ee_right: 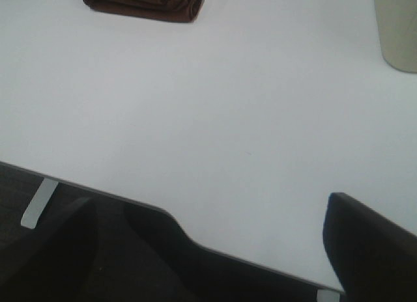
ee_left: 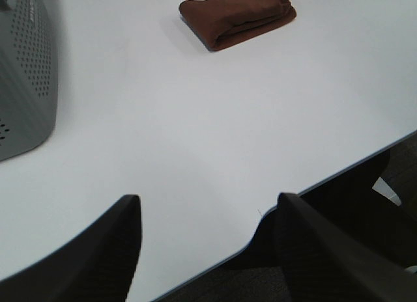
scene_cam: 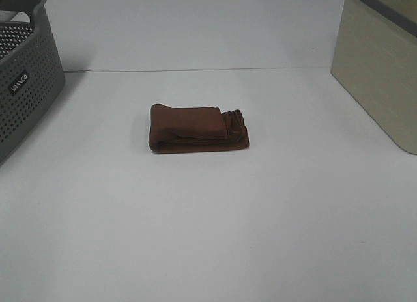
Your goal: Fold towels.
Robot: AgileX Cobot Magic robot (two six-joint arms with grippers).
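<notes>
Towel: I see the dark reddish-brown terry towel lying folded into a compact rectangular bundle near the middle of the white table. Its layers are stacked, and the end on the right of the overhead view looks bunched and rolled. Nothing touches it.

Left gripper: on my left wrist view the left gripper hangs over the near edge of the table, well apart from the towel. Its two dark fingers stand wide apart with only bare table and floor between them; it has hold of nothing.

Right gripper: the right gripper also sits back at the table's near edge, well away from the towel. Its jaws are spread very wide, one finger at each side of the wrist view, gripping nothing.

Basket: a grey perforated plastic basket stands at the far left of the table, well apart from the towel.

Bin: a beige container stands at the far right, also well clear of the towel.
</notes>
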